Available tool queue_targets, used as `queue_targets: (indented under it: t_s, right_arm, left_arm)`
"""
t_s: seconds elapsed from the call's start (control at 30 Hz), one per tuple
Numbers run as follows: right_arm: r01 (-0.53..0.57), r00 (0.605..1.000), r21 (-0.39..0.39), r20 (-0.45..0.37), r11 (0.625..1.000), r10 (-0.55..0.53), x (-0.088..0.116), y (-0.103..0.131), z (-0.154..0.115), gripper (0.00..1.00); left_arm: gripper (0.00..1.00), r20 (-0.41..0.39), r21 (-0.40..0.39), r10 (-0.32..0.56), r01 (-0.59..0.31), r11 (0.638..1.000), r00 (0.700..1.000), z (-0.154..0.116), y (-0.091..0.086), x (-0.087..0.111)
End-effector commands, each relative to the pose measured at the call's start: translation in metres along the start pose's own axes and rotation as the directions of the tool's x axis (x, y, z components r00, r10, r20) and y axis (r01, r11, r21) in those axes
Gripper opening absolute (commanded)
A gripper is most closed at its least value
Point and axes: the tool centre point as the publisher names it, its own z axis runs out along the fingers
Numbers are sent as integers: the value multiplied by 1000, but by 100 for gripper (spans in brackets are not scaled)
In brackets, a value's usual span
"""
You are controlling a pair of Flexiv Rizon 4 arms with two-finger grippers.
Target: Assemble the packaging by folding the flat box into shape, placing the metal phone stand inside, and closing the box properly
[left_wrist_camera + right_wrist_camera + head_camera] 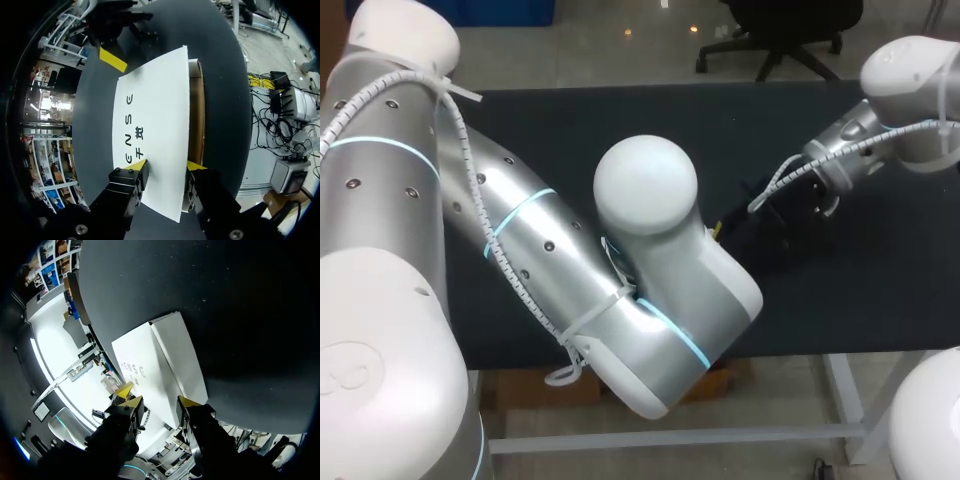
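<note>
Flat box (155, 130) sits on the dark matte desk (225, 110), smooth white card outside, brown raw board at one edge. Left hand (167, 165) straddles its near end, released. Right hand (159, 402) is near the far end, also released. Risk: thin card slides or creases off-score under uneven push. No stand visible.

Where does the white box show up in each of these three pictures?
Head view: not visible; it is probably hidden behind the left arm.
Left wrist view: the white box lies printed face up, its far corner near one of the right fingers.
Right wrist view: the white box lies ahead of the right fingers.
Shared landmark: the black table, seen in all three.
</note>
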Motion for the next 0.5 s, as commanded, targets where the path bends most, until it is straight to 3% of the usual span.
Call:
queue_targets:
  t_s: [0.03,0.5]
  right_arm:
    - [3,1000,-15,-3,1000,-3,-1,-7,-3,40]
    - [20,1000,-47,-1,999,-20,-1,-18,-8,39]
  left_arm:
    - [42,5,-3,1,-1,1000,1000,1,-1,5]
    - [42,2,7,1,-1,1000,1000,-1,-1,8]
